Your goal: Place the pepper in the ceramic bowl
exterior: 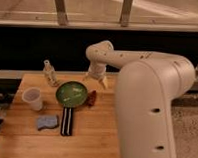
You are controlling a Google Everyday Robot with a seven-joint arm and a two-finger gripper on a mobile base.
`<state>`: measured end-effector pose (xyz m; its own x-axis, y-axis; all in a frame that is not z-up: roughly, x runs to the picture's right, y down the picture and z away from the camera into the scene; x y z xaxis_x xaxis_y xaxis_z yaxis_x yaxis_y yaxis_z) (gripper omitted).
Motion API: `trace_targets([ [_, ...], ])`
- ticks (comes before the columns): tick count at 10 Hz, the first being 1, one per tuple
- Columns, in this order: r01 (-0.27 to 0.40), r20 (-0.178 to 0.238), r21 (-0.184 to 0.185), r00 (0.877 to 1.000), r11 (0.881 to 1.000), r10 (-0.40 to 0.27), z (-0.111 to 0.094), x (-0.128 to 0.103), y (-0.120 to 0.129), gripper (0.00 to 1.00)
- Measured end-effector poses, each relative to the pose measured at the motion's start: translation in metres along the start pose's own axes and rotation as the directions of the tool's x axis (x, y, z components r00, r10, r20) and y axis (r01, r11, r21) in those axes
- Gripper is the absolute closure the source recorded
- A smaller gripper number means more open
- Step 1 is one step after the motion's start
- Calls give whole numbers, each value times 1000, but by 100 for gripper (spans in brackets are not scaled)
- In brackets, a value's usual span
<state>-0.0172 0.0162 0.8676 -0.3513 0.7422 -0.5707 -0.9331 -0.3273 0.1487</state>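
The small dark red pepper (92, 98) lies on the wooden table (97, 138), touching or just off the right rim of the round green ceramic bowl (71, 93). The bowl holds nothing that I can make out. My gripper (96, 81) hangs from the white arm just above and behind the pepper, near the table's far edge. Its two fingers are spread apart and point down, with nothing between them.
A translucent white plastic cup (32, 98) stands left of the bowl. A small clear bottle (50, 73) stands at the back left. A blue sponge (47, 122) and a black striped strip (67, 121) lie in front of the bowl. My white body (151, 111) fills the right side.
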Motion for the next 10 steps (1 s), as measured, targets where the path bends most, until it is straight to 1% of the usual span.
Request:
trace_targets([
  [1,-1,1,29,1000,1000,1,9,-5,-7,20],
  [3,-25,3,63,1000,998,25,15,-11,-27,20],
  [4,-53,2,77,999,996,53,17,-15,-45,20],
  [6,-103,-8,89,995,991,104,24,-20,-72,20],
  [7,-118,-27,94,992,989,121,34,-19,-78,20],
  [9,-119,-66,94,990,988,126,52,-14,-78,20],
  [10,-120,-94,94,987,988,128,61,-8,-77,20],
])
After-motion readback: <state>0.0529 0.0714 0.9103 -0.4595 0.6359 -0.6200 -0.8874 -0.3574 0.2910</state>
